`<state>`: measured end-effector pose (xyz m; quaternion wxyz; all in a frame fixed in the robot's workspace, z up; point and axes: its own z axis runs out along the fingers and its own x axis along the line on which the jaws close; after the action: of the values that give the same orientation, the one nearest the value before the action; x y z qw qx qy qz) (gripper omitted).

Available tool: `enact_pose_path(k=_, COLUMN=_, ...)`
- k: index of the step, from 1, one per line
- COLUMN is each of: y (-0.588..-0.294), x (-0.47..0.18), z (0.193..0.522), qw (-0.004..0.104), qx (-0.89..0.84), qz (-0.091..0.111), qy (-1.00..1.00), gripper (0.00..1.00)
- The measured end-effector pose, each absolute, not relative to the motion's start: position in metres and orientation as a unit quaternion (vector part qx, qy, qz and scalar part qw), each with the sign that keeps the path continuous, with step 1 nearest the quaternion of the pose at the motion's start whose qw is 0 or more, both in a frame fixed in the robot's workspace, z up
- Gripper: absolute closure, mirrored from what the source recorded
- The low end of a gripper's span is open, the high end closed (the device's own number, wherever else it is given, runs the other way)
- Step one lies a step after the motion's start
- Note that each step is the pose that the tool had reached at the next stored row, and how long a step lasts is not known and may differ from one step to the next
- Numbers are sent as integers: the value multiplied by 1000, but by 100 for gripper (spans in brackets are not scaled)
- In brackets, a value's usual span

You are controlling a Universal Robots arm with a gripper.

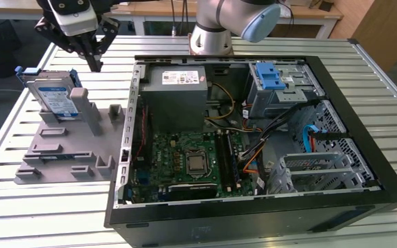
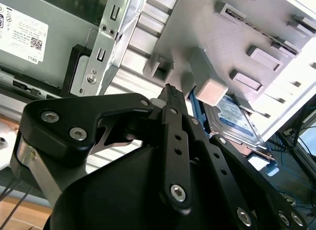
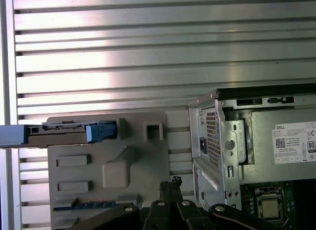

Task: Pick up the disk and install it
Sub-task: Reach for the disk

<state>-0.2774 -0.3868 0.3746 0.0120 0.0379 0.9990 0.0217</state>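
Slatted metal tabletop (image 1: 47, 217) carries a grey holder (image 1: 67, 155) and an open computer case (image 1: 254, 222). Our gripper (image 1: 96, 66) has its fingers pressed together, gripping nothing. Off to the left of its tips and a little lower we see the disk (image 1: 54, 95) standing on edge in the holder.

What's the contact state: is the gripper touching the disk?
Apart. In the first wrist view, bare grey holder lies between the gripper and the disk.

Bright even daylight, glare on slatted table (image 3: 148, 67) — soft shadows
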Motion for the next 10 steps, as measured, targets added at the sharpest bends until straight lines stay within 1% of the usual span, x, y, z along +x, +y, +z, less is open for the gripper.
enact_pose_path(k=10, y=-387, x=-280, z=374, qw=11, qx=38, qz=22, qy=999, gripper=89)
